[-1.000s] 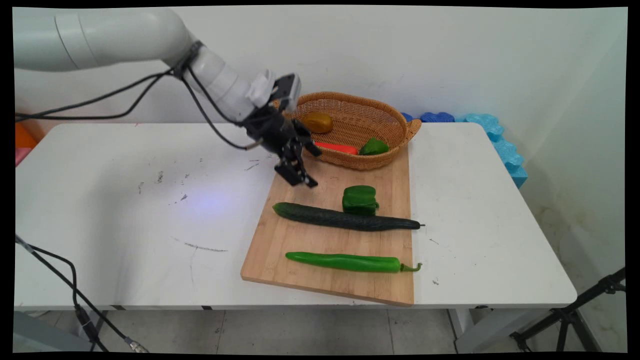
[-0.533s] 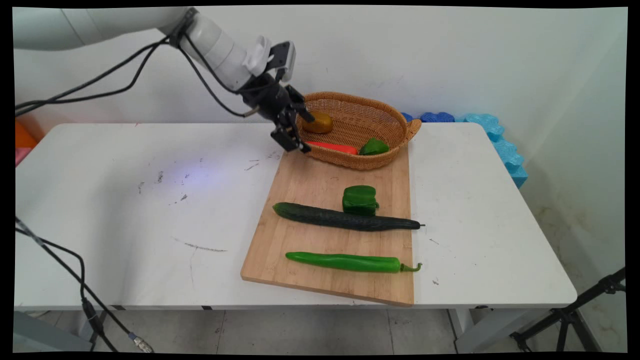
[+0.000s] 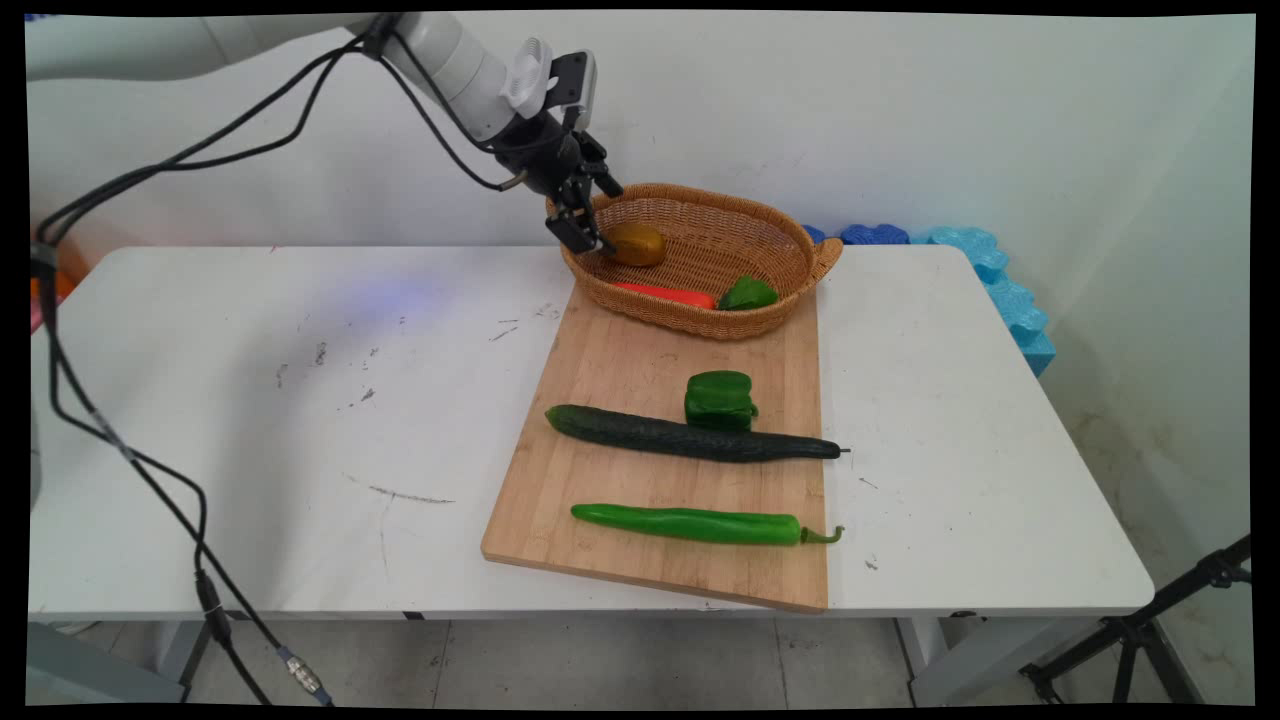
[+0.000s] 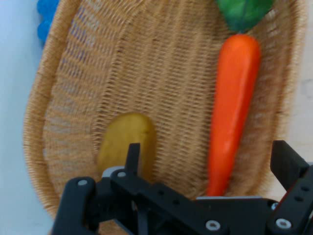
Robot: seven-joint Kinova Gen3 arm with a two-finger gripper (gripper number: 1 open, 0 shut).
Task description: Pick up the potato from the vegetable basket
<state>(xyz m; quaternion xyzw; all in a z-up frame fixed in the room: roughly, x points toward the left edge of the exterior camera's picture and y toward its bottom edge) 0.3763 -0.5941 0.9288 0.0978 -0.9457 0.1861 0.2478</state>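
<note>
My gripper (image 3: 597,215) hangs open over the left end of the wicker basket (image 3: 775,235), holding nothing. Just below it lies a yellow-brown potato (image 3: 638,244). In the hand view the potato (image 4: 128,146) lies just above my left finger (image 4: 132,155), and an orange carrot (image 4: 234,105) lies between the fingers, nearer the right one (image 4: 286,164). A green pepper (image 4: 243,11) sits at the carrot's far end. In the main view the carrot (image 3: 668,294) and pepper (image 3: 748,293) rest along the basket's near side.
The basket stands at the far end of a wooden cutting board (image 3: 620,375). On the board lie a green bell pepper (image 3: 719,400), a long dark cucumber (image 3: 690,437) and a long green chili (image 3: 700,524). Blue foam blocks (image 3: 985,270) line the wall at the right.
My gripper has risen from above the board's far left corner and moved back and slightly left, over the basket's left end near the potato. It stays open.
</note>
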